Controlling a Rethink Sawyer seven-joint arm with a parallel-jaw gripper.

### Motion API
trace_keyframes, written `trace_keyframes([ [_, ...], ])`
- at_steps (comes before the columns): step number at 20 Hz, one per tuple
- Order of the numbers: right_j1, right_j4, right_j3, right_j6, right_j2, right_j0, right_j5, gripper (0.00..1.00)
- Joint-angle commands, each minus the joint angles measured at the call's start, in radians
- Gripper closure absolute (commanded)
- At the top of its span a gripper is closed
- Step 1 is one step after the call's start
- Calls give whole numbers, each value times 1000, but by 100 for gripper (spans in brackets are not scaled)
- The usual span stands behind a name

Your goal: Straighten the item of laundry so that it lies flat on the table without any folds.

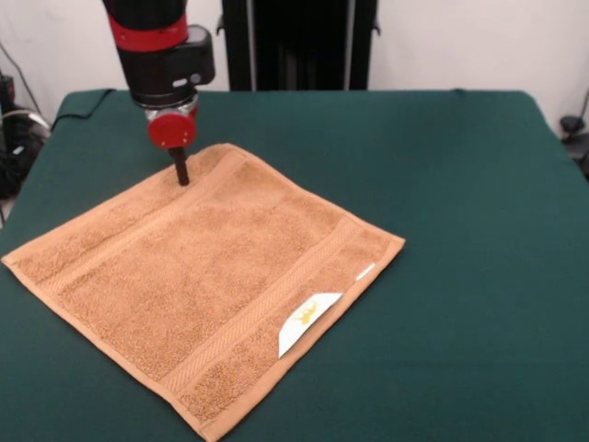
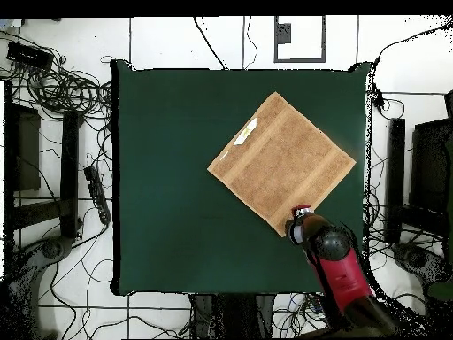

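From the front, the towel (image 1: 198, 285) lies flat on the table (image 1: 460, 184), spreading toward 5 o'clock from the jaws (image 1: 181, 171), which press its far corner; can't tell if they're open. Overhead it's a diamond at the table's 2 o'clock, label edge facing 10, jaws (image 2: 301, 214) on its 5 o'clock corner.

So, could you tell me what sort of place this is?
Probably a robotics lab: a green-clothed table with a towel under the gripper, and cables on the floor around it.

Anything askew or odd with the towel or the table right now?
Nothing stands out. The towel lies spread flat on the table with no fold showing, set diagonally to the table's edges, white label face up. The gripper stands on one corner.
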Motion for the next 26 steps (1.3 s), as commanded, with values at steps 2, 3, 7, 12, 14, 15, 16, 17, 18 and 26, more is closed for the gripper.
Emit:
trace_keyframes([
  [2,47,21,58,247,205,37,38,0],
  [3,40,27,66,251,207,38,49,0],
  [7,18,40,90,263,216,40,74,0],
  [12,19,45,96,260,230,35,88,0],
  [14,22,41,92,251,234,31,91,0],
  [15,24,38,91,246,235,31,90,0],
  [16,25,40,92,249,237,29,87,0],
  [17,24,46,87,255,226,41,85,0],
  [18,24,48,86,257,223,44,84,0],
  [26,42,21,66,217,234,19,82,0],
])
